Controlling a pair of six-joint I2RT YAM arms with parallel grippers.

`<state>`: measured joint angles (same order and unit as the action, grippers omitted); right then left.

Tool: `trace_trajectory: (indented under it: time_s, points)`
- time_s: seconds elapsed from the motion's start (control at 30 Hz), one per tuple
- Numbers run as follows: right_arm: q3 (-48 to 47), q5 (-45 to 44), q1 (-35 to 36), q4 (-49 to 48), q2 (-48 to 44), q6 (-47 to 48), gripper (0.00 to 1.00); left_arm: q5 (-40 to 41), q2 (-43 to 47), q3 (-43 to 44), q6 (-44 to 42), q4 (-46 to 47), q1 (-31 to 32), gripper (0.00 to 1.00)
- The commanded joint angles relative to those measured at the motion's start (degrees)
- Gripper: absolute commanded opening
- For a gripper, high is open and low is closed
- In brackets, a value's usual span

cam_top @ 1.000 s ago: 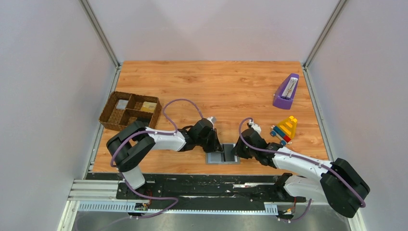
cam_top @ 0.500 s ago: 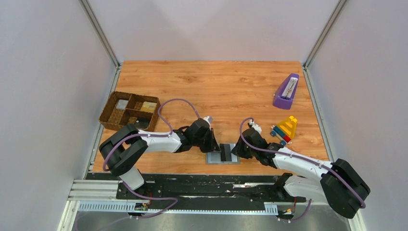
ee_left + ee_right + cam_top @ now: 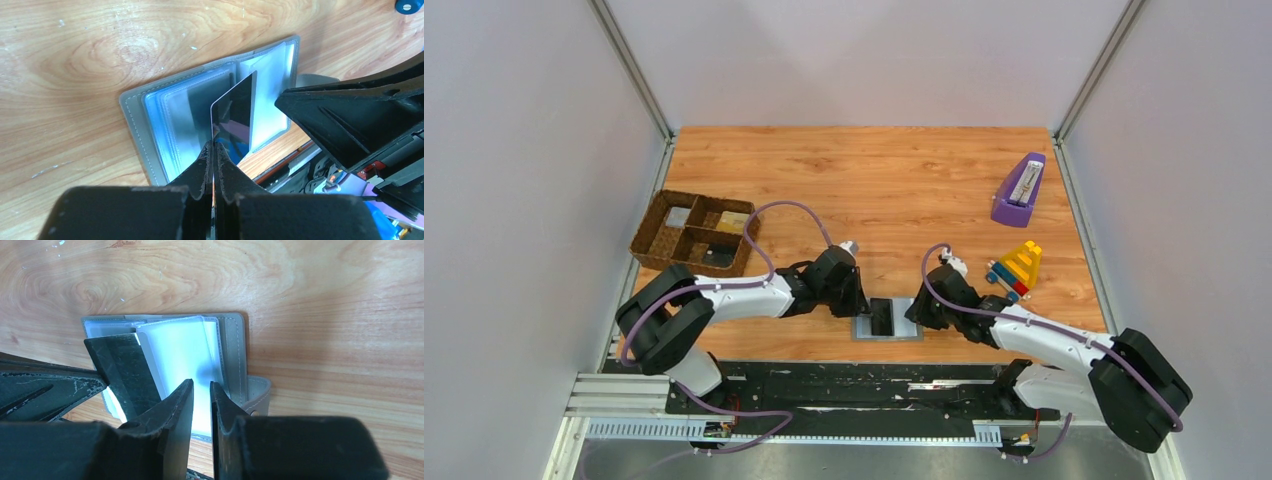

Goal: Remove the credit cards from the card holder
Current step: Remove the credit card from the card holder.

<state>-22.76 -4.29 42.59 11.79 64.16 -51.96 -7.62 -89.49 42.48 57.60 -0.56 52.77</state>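
The card holder [image 3: 906, 322] lies open near the table's front edge, grey outside with pale blue clear pockets [image 3: 175, 120] inside. My left gripper [image 3: 214, 145] is shut on the lower corner of a dark credit card [image 3: 235, 117], which stands on edge over the holder's middle. From above, the card [image 3: 882, 317] shows as a black slab over the holder's left half. My right gripper [image 3: 201, 385] is narrowly open and holds nothing. Its tips sit on the holder's right pocket panel [image 3: 185, 350], next to the snap tab [image 3: 257, 395].
A brown woven divided tray [image 3: 694, 232] with flat cards in its compartments stands at the left. On the right are a purple wedge-shaped object [image 3: 1020, 190] and a stacked coloured toy [image 3: 1016, 267]. The black rail [image 3: 824, 385] runs just beyond the table's near edge.
My left gripper has drawn back to the left with the dark card, which now shows a broader face from above. The right gripper and the holder have stayed put.
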Motion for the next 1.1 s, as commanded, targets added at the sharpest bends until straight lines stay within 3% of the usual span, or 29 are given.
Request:
trace_trajectory:
  time_s: [0.0, 0.37, 0.63, 0.77, 0.9, 1.07]
  points:
    - [-1.24, -1.23, -0.35, 2.84, 1.23, 1.81, 0.2, 2.73, 3.48, -0.26, -1.48, -2.22, -0.45, 0.0]
    - [-7.93, 1.23, -0.29, 8.24, -3.99, 4.34, 0.25, 2.48, 7.26, -0.71, -3.01, -3.93, -1.58, 0.0]
    - [-8.58, 10.18, -0.25, -0.35, -1.36, 8.68, 0.3, 0.87, 7.85, -0.63, -3.45, -3.58, -2.12, 0.0]
    - [-8.4, 13.48, 0.12, -3.95, -0.29, 12.98, 0.42, 0.34, 8.32, -0.26, -3.16, -3.97, -2.52, 0.0]
    - [-7.74, 11.08, 2.78, -6.34, -2.18, 18.93, 0.48, -0.49, 7.52, 1.4, -3.21, -5.62, -2.64, 0.0]
    - [-8.62, -0.64, 12.78, -5.15, -2.06, 21.59, 0.58, -1.11, 7.02, 2.09, -2.26, -5.75, -2.6, 0.0]
